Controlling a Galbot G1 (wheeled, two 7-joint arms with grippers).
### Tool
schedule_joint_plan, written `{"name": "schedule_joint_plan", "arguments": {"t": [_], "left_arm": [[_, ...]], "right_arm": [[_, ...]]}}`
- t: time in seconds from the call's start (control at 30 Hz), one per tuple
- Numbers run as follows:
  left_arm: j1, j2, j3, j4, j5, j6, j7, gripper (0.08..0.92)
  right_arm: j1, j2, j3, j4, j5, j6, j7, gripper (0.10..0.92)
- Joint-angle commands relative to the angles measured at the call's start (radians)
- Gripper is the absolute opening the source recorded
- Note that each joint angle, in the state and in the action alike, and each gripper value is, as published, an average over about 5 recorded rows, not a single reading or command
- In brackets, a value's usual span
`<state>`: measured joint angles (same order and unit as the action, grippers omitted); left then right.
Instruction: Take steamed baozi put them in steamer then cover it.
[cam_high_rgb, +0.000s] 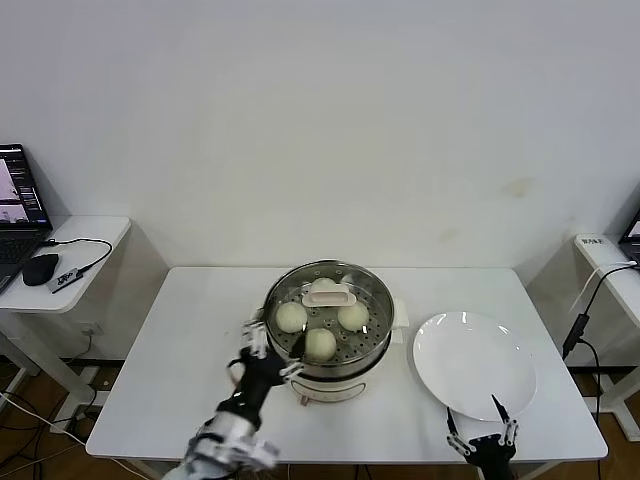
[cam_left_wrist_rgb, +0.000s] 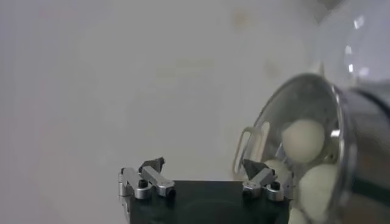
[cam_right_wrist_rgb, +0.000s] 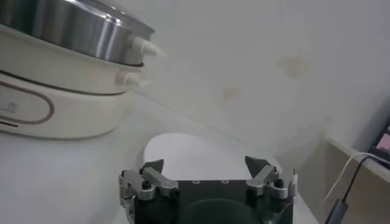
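Observation:
The steel steamer (cam_high_rgb: 372, 352) stands mid-table on its white base (cam_high_rgb: 330, 387). The clear glass cover lies on it, its cream handle (cam_high_rgb: 330, 295) toward the back. Three baozi (cam_high_rgb: 291, 316) (cam_high_rgb: 352, 316) (cam_high_rgb: 320, 343) show through the glass, and a fourth is partly hidden under the handle. My left gripper (cam_high_rgb: 270, 352) is open and empty, just off the steamer's front left rim. In the left wrist view it (cam_left_wrist_rgb: 203, 163) faces the cover (cam_left_wrist_rgb: 304, 103), with baozi (cam_left_wrist_rgb: 303, 139) behind the glass. My right gripper (cam_high_rgb: 480, 428) is open and empty at the table's front edge.
An empty white plate (cam_high_rgb: 473, 362) lies right of the steamer, just beyond my right gripper (cam_right_wrist_rgb: 204, 162); it shows in the right wrist view (cam_right_wrist_rgb: 189, 152) with the steamer (cam_right_wrist_rgb: 79, 30) beside it. Side tables with a laptop (cam_high_rgb: 20, 205) and cables flank the table.

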<state>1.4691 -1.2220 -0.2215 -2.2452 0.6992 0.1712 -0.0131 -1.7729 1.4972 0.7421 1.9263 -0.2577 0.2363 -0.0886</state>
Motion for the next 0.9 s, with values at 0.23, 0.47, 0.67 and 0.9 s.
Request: {"name": "schedule_joint_plan", "arguments": {"t": [0.23, 0.47, 0.67, 0.9], "left_arm": [[0.486, -0.062, -0.316, 0.054, -0.963, -0.302, -0.292, 0.823], [0.508, -0.084, -0.354, 0.107, -0.954, -0.374, -0.226, 0.823], [0.517, -0.077, -0.377, 0.102, -0.956, -0.377, -0.184, 0.823], [0.512, -0.083, -0.351, 0.112, -0.916, -0.376, -0.167, 0.823]], "right_arm": [[-0.102, -0.169, -0.117, 0.056, 0.162, -0.005, 0.01, 0.823], [-0.125, -0.184, -0.125, 0.065, 0.198, -0.016, 0.009, 0.823], [-0.133, -0.184, -0.141, 0.076, 0.231, -0.022, 0.001, 0.823], [-0.145, -0.19, -0.164, 0.118, 0.304, -0.067, -0.013, 0.823]]}}
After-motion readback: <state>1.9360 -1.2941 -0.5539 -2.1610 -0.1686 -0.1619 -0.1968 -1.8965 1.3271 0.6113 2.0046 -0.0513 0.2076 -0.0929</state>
